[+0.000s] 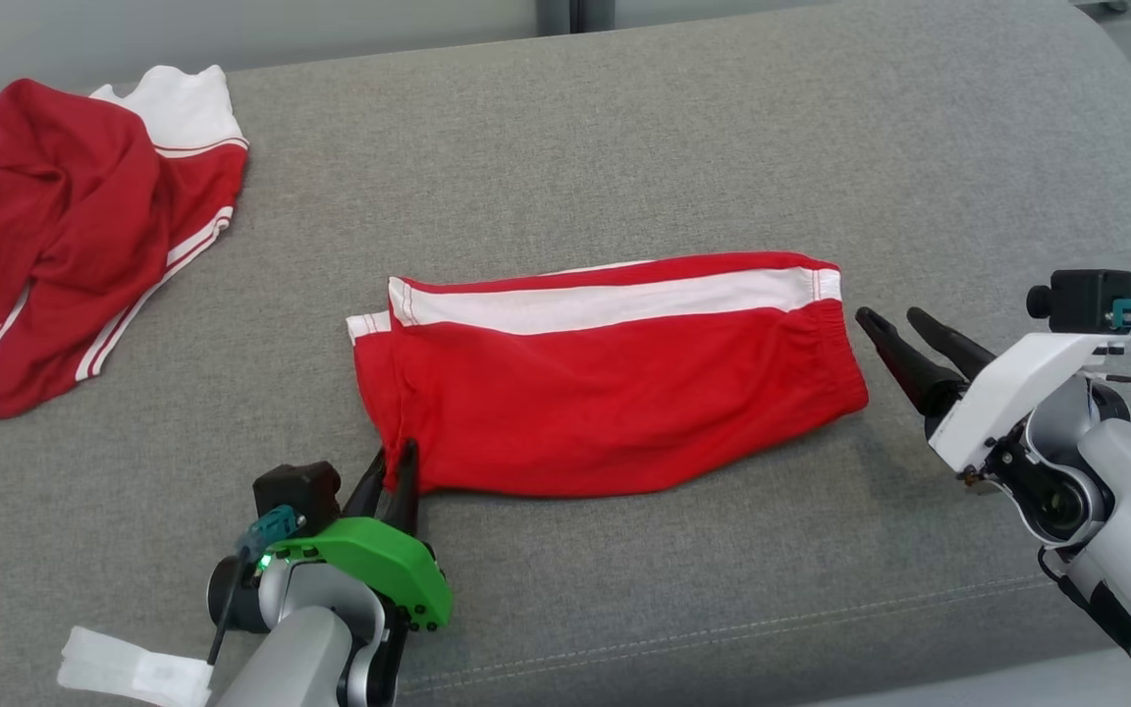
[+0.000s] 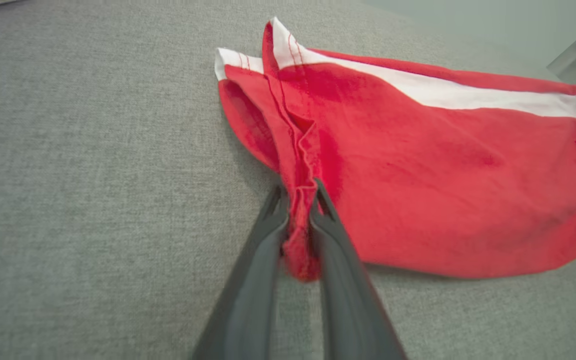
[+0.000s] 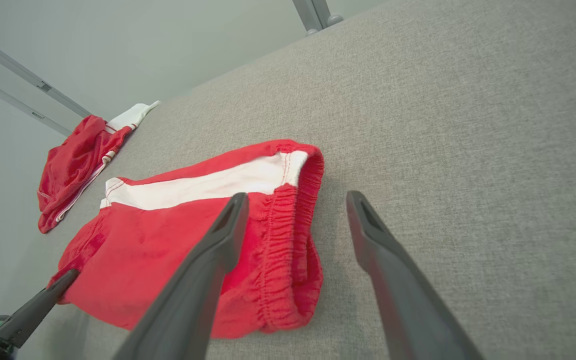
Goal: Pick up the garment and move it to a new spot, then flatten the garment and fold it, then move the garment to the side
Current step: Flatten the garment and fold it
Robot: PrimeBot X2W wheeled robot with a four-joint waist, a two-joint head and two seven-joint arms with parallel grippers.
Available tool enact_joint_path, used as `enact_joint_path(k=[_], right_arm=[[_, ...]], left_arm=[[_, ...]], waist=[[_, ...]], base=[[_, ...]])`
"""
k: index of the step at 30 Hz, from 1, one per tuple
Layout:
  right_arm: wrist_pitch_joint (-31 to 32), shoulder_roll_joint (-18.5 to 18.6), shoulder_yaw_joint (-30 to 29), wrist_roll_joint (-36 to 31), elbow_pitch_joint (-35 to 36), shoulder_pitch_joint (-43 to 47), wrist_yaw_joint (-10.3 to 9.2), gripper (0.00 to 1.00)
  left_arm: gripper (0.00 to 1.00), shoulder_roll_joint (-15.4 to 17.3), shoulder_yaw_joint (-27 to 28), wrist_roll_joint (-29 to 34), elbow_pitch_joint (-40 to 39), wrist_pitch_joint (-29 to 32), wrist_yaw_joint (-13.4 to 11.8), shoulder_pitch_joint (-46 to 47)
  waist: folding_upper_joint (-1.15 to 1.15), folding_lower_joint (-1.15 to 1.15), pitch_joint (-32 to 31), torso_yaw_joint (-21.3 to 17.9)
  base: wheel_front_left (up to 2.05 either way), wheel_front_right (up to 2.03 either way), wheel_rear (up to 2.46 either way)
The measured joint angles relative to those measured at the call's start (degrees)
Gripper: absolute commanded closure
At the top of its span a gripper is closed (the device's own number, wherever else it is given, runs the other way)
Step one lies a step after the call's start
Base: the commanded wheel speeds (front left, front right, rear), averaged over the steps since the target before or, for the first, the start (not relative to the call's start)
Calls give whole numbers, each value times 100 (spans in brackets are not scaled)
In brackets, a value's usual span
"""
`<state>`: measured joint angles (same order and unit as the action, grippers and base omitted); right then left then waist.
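On the grey cushion (image 1: pixel 624 128), folded red shorts (image 1: pixel 615 393) mid-frame are pinched at their lower-left corner by the left gripper (image 1: pixel 396 454), the right gripper (image 1: pixel 889 316) spread; the fold could be dragged open by snagged cloth.

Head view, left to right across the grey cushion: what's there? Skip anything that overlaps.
crumpled red garment → folded red shorts → right gripper

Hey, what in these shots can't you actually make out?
Head view: crumpled red garment, left part cut off by the frame edge.
Head view: white object at bottom, cut off; unidentifiable.
Left wrist view: left gripper pad contact, hidden by the pinched shorts cloth.
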<state>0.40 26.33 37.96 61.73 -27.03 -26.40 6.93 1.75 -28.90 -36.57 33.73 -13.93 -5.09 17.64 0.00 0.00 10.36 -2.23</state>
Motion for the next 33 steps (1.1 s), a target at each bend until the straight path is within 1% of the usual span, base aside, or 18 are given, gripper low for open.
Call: enact_joint_path(k=[1, 10, 13, 19, 23, 25, 26, 27, 28, 29, 31, 33], right_arm=[[59, 3, 14, 9, -47, 0, 0, 0], [472, 36, -3, 342, -434, 9, 2, 0], [580, 48, -34, 495, -544, 61, 2, 0], [778, 42, -30, 601, -744, 122, 3, 0], [925, -18, -9, 657, -870, 121, 4, 0], [1004, -92, -11, 797, -922, 121, 4, 0], [1035, -131, -11, 842, -948, 119, 4, 2], [1060, -160, -12, 865, -971, 115, 5, 19], [1074, -183, -12, 875, -992, 103, 7, 47], [1076, -200, -12, 878, -1011, 88, 10, 47], [1127, -233, -9, 886, -1055, 57, 11, 65], [1133, -270, -5, 886, -1087, 29, 11, 78]], left_arm=[[0, 3, -12, 1, -74, -2, -31, -13], [0, 15, 55, 73, -592, -33, -105, -41], [0, 16, 180, 246, -866, -33, -157, -57], [0, 18, 483, 504, -1259, -48, -175, -148], [0, 19, 669, 614, -1425, -49, -175, -296], [0, 15, 815, 672, -1481, -49, -176, -359], [0, 19, 892, 713, -1503, -49, -176, -390], [0, 19, 971, 732, -1522, -49, -176, -422], [0, 16, 1063, 767, -1549, -49, -176, -462], [0, 20, 1140, 805, -1577, -49, -177, -503], [0, 22, 1229, 859, -1618, -49, -192, -573], [0, 21, 1280, 869, -1681, -49, -200, -626]], waist=[[0, 0, -9, 23], [0, 0, -56, 273], [0, 0, -61, 403], [0, 0, -51, 683], [0, 0, -29, 848], [0, 0, -11, 916], [0, 0, 0, 945], [0, 0, 11, 970], [0, 0, 22, 991], [0, 0, 34, 1005], [0, 0, 53, 1020], [0, 0, 67, 1025]], base=[[0, 0, 0], [0, 0, 0], [0, 0, 0], [0, 0, 0], [0, 0, 0], [0, 0, 0], [0, 0, 0], [0, 0, 0], [0, 0, 0], [0, 0, 0], [0, 0, 0], [0, 0, 0]])
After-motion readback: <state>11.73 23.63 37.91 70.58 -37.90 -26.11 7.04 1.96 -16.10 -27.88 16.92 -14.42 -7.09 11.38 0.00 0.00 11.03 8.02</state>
